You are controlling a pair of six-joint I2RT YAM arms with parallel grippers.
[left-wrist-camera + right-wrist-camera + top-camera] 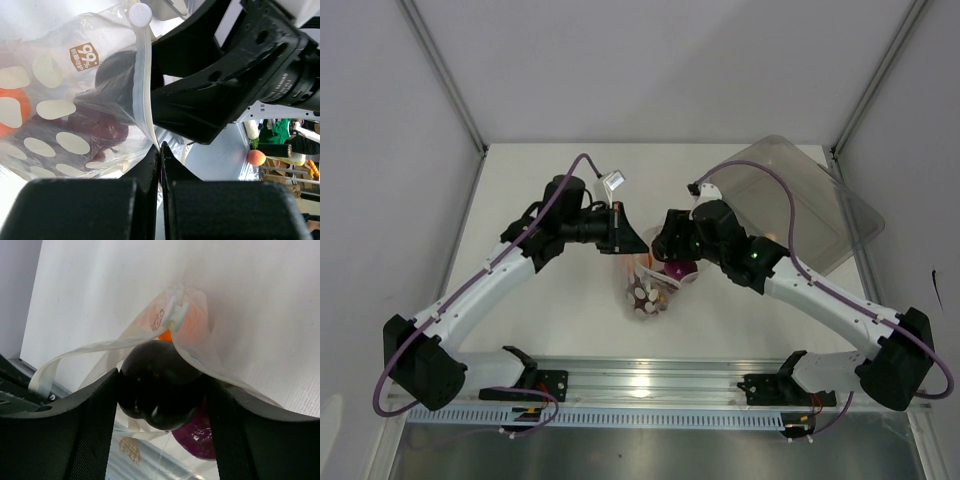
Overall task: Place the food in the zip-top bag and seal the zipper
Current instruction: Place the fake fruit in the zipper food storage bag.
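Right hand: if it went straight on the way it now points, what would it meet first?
The right hand, gripping the dark plum, points into the zip-top bag at its open mouth. The plum would probably meet the orange ball just inside first, though depth there is unclear.

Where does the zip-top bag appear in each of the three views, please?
Top external: zip-top bag, centre, just below where the grippers meet.
Left wrist: fills the left half, edge pinched by the left gripper.
Right wrist: centre, mouth around the dark plum held by the right gripper.
Shared landmark: white zipper slider, wrist views only.
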